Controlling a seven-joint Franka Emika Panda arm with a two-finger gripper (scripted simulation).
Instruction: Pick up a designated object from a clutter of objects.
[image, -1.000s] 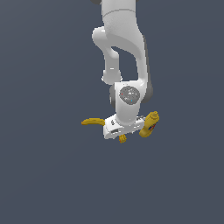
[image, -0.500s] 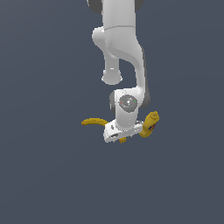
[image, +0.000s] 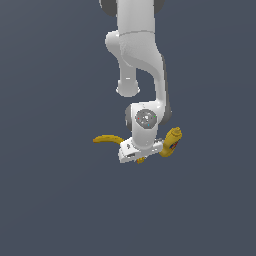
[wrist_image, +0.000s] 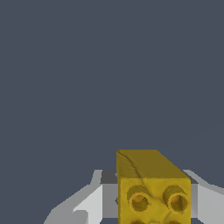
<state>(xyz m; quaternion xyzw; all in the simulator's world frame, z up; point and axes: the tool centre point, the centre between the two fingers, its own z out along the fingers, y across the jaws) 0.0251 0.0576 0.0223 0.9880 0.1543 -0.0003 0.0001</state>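
The tiny yellow-orange studded brick (wrist_image: 153, 192) fills the near part of the wrist view, sitting between my two pale fingers (wrist_image: 94, 201). The fingers stand close against its two sides. My gripper (wrist_image: 151, 183) looks shut on it. In the exterior view the gripper (image: 140, 158) is low among the clutter, and only a small yellow bit of the brick (image: 142, 160) shows under the white hand. The hand hides most of the brick there.
A curved yellow banana (image: 107, 139) lies toward the exterior view's left of the hand. A yellow mustard bottle (image: 171, 141) lies against the hand on the exterior view's right. I cannot tell the grey-white carton apart from the white hand.
The arm came down onto the clutter between one second and half a second ago. Since then it has held nearly still at the same low height.
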